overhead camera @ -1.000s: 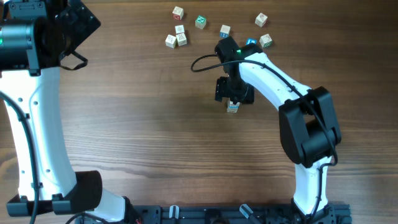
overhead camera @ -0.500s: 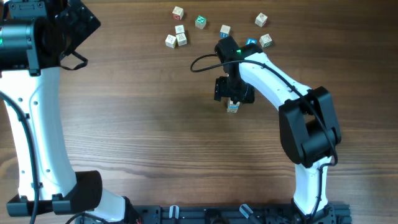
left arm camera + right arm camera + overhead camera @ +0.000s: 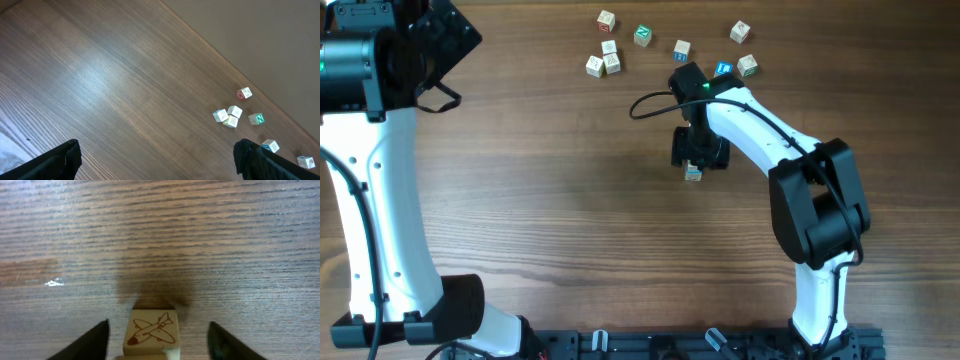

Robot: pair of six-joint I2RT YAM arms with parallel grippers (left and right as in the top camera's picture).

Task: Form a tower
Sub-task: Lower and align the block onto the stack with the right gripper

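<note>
Right jaws part-open astride wooden-cube tower (image 3: pixel 149 330), not touching; left jaws wide, empty. Loose cubes (image 3: pixel 611 63) at 12 o'clock on woodgrain desk (image 3: pixel 540 200).

My overhead cam looks straight down on the whole table (image 3: pixel 540 200), far enough off to take in both arms. The left wrist cam sits up high and tilted, looking across the wood to the far edge, and it catches the loose cubes (image 3: pixel 230 116) that the overhead also sees along the back. My right wrist cam is way down low, practically on top of the tower (image 3: pixel 149 330), which the overhead has mid-table.
</note>
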